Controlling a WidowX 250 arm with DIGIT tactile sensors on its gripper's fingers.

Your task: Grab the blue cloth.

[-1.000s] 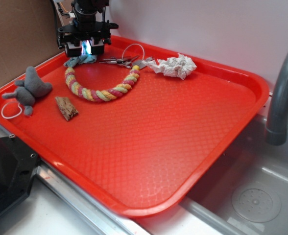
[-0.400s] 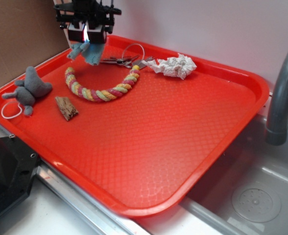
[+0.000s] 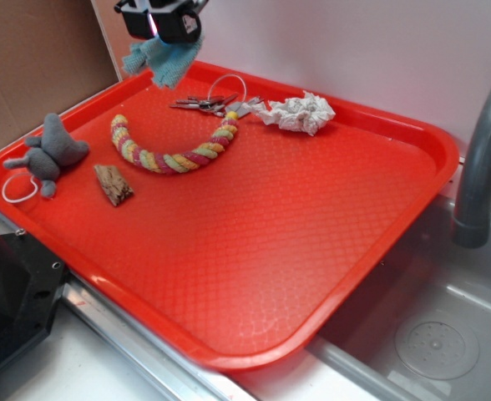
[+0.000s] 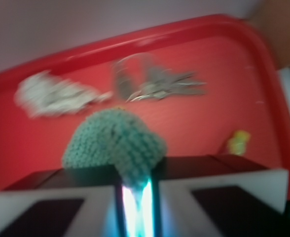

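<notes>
Blue cloth [image 3: 164, 60] hangs above the red tray's [image 3: 412, 196] far left corner. Fingers [image 3: 181, 25] are pinched tight on it.

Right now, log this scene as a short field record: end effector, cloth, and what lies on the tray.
end effector: raised above the tray's far left corner, shut on the blue cloth
blue cloth: hanging clear of the tray
tray: red, beside a sink
on tray: rope toy, keys, paper wad, grey plush toy, wood piece
faucet: at right
</notes>
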